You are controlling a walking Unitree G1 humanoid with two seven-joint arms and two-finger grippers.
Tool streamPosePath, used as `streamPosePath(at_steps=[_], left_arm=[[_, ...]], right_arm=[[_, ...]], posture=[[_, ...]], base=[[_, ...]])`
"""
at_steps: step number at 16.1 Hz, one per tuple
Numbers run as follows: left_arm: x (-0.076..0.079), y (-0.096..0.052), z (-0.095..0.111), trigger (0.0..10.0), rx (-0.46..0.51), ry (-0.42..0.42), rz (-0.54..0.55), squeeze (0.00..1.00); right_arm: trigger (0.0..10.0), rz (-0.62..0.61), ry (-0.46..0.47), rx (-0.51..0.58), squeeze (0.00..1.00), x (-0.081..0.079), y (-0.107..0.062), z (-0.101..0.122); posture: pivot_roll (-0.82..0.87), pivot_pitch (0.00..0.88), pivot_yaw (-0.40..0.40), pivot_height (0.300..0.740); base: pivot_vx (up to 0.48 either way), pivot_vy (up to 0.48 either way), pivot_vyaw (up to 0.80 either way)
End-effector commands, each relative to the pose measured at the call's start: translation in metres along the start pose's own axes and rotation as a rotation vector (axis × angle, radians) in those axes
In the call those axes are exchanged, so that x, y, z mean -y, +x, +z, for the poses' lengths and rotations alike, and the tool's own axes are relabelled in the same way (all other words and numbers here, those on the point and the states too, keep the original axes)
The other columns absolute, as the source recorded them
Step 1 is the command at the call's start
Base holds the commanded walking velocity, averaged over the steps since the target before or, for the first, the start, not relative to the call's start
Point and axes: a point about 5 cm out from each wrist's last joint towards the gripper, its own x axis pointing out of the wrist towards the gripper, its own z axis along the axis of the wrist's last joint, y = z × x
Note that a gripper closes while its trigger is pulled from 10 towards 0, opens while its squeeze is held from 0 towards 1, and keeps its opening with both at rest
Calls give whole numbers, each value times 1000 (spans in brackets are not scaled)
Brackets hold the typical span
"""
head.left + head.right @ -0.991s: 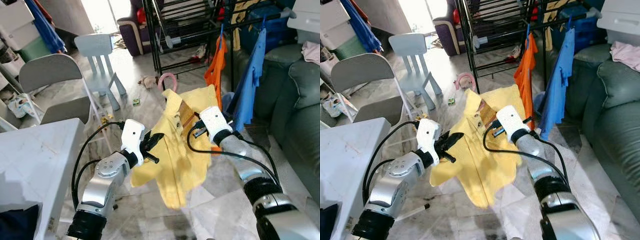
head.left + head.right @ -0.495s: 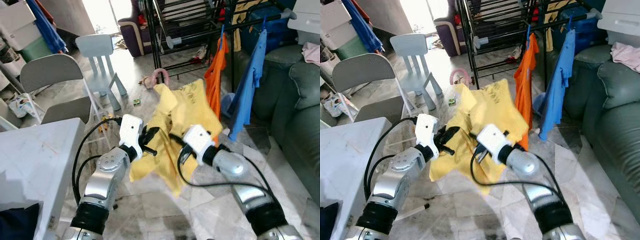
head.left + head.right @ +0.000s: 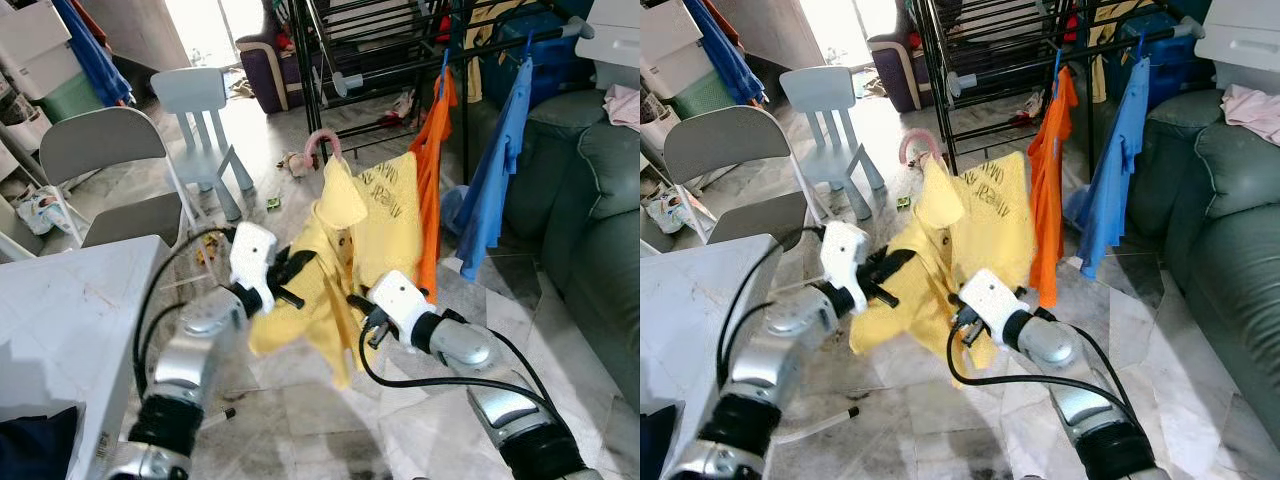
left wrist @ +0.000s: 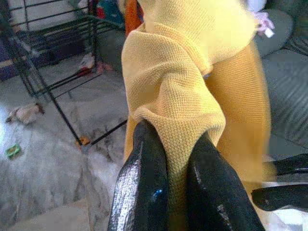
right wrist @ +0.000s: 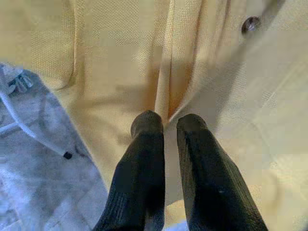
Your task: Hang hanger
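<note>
A yellow shirt (image 3: 370, 215) hangs on a pink hanger whose hook (image 3: 322, 143) pokes up above the collar. My left gripper (image 3: 290, 275) is shut on a bunched fold of the shirt (image 4: 173, 120) at its left side and holds it up in mid-air. My right gripper (image 3: 352, 310) is lower, at the shirt's front beside a button (image 5: 250, 24), its fingers (image 5: 147, 126) pinched together on a crease of the cloth. The black drying rack (image 3: 400, 65) stands behind the shirt, a little apart from it.
An orange garment (image 3: 432, 150) and a blue one (image 3: 500, 160) hang on the rack's right end. A dark green sofa (image 3: 600, 200) is on the right. A grey chair (image 3: 110, 160), a pale blue child's chair (image 3: 200, 110) and a white table (image 3: 70, 320) stand on the left.
My right gripper has dropped from the collar to the shirt's lower front. The shirt has risen and swung upright, so the pink hook now points up nearer the rack.
</note>
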Motion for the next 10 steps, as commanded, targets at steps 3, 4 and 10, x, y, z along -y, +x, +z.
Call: streamPosePath(at_steps=[3, 4, 10], left_arm=[[-14, -2, 7, 10000, 17, 55, -21, 0], [-15, -1, 5, 10000, 7, 66, -42, 0], [-19, -3, -9, 10000, -112, 239, -234, 0]], right_arm=[[10000, 22, -2, 26, 1000, 6, -5, 12], [10000, 14, 0, 24, 1000, 12, -7, 14], [10000, 211, -109, -43, 1000, 28, -38, 13]], posture=[[-190, 0, 161, 740], [-208, 0, 165, 740], [-218, 0, 172, 740]], base=[[0, 0, 0], [0, 0, 0], [0, 0, 0]])
